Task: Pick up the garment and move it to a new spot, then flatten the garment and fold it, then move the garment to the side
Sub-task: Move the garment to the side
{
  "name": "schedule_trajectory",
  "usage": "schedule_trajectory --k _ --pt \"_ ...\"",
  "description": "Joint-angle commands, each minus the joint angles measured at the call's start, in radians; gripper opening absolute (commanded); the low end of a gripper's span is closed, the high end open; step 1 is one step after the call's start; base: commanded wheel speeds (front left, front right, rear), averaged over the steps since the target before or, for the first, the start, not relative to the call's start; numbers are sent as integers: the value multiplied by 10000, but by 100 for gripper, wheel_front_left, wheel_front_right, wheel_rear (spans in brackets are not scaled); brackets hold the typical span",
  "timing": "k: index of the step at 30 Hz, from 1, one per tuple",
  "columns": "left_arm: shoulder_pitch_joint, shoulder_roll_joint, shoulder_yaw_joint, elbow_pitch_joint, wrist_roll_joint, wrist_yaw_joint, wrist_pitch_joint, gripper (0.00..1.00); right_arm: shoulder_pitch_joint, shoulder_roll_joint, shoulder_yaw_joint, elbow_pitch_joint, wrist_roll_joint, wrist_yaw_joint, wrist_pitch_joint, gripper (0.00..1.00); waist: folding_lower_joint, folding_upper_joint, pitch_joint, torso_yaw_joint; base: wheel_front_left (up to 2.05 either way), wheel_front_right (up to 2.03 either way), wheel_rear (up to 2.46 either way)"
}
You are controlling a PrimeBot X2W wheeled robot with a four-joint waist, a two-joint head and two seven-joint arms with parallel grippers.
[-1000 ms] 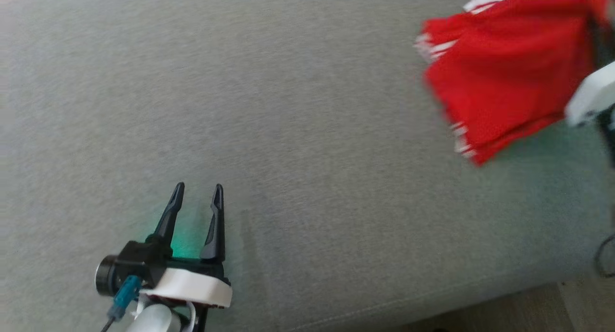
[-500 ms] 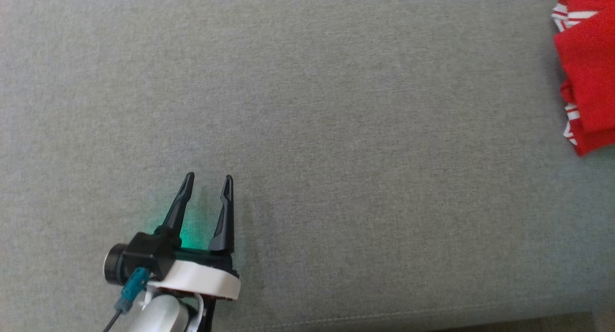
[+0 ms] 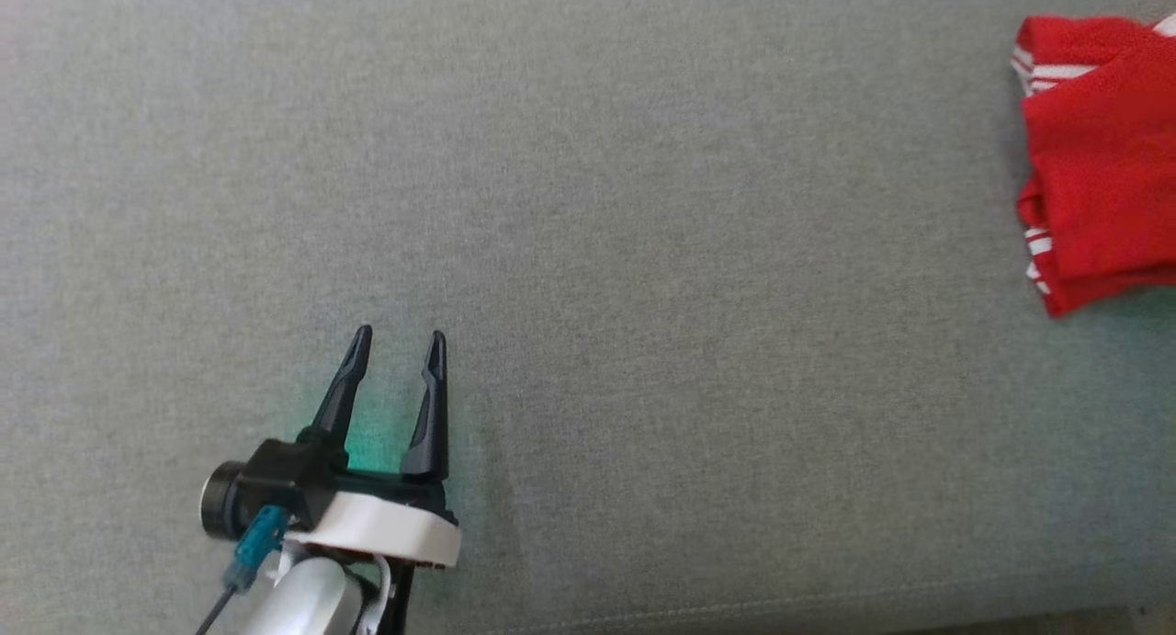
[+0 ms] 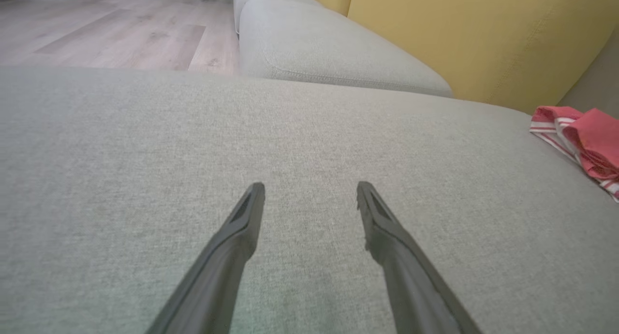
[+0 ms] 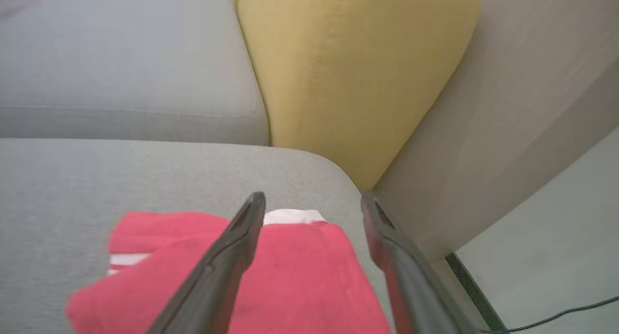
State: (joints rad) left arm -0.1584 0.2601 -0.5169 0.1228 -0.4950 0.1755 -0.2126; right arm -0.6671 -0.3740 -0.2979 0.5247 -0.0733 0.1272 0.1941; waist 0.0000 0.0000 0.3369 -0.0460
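My left gripper [image 3: 400,336] sits low over the near left part of the grey seat cushion [image 3: 643,203]. Its two dark fingers are spread with nothing between them, and a green glow lies on the fabric under them. My right gripper [image 5: 313,197] has its fingers spread as well and pinches nothing. The red garment [image 5: 300,276] lies on the cushion just beneath them, and I cannot tell whether the fingers touch the cloth. From the head, the garment [image 3: 1098,185] is at the far right of the seat, cut by the edge of the view. It is well apart from my left gripper and lies in overlapping layers with white stripes showing at the edges. Beyond the garment stands a yellow back cushion [image 5: 348,73].
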Motion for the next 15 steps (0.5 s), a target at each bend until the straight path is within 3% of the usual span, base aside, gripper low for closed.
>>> schedule_trajectory --k 1,15 --pt "-105 104 368 -239 -97 29 -95 100 -283 -60 300 -539 134 35 -158 100 0 0 -298 -59 0 0 0" --pt "867 147 1201 439 -633 457 -363 100 1542 1822 2634 -1740 1119 35 -1453 100 0 0 -2430 247 0 0 0"
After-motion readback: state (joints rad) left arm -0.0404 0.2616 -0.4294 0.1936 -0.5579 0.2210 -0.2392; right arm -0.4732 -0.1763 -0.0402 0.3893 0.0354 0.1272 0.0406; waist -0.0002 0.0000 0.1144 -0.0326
